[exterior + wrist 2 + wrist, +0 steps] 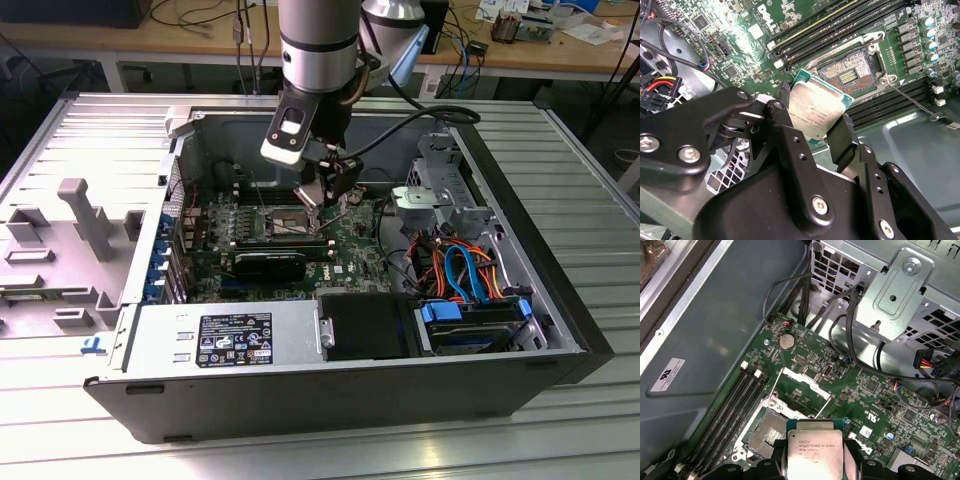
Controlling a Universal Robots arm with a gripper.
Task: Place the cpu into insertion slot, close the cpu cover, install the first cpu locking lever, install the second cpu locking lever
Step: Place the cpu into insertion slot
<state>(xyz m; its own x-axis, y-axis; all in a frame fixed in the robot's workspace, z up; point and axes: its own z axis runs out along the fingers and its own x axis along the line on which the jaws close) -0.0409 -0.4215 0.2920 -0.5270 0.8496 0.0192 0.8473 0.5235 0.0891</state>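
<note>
Works inside the pc case [300, 395], laid flat w/ side panel off, presumably so the arm can reach straight down. Hangs over the motherboard [350, 250] near the middle of the case, w/ the gripper [330, 195] low over the socket area.

Leaves the insertion slot [767, 432] bare: contact field exposed, nothing seated (so step one not yet done, by the look of it). Keeps the cpu cover [807, 384] swung up and back off the slot, board visible thru its window, prob. to leave the opening free for the chip. Has a thin wire lever [912, 102] lying out to one side of the slot, unlatched, which fits w/ the cover being up.

Clamps the cpu [815, 107] between two black fingers [840, 137], set fairly wide, pinching opposite edges, metal lid facing the wrist cameras. Edge grip likely chosen to keep the contact side untouched. Holds the chip above and just beside the slot, not touching it. Looks skewed rel. to the socket frame in the second wrist view; true tilt hard to judge.
</note>
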